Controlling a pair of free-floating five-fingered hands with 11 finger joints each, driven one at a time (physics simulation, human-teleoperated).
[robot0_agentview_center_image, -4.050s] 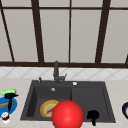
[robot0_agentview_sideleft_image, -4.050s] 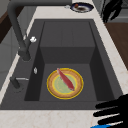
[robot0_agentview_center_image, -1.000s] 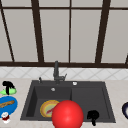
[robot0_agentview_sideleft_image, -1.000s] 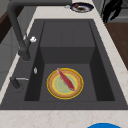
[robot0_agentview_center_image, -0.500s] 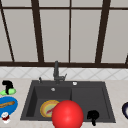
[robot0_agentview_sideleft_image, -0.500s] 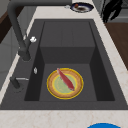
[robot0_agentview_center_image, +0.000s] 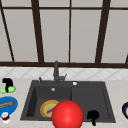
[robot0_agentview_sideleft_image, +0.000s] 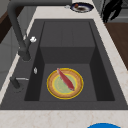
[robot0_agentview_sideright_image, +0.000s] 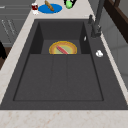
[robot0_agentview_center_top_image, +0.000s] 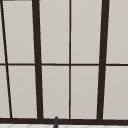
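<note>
- Left black hand (robot0_agentview_center_image: 8, 82) sits curled over a small green fruit (robot0_agentview_center_image: 7, 89) on the pale table, seemingly gripping it, beside a blue plate (robot0_agentview_center_image: 7, 105).
- Right black hand (robot0_agentview_center_image: 93, 115) hangs open, holding nothing, at the dark sink (robot0_agentview_center_image: 90, 100) front rim.
- Yellow plate (robot0_agentview_sideleft_image: 65, 83) rests in the basin, carrying a red strip (robot0_agentview_sideleft_image: 65, 79).

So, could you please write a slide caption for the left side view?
Dark sink with a yellow plate holding a red utensil, faucet at left.
</note>
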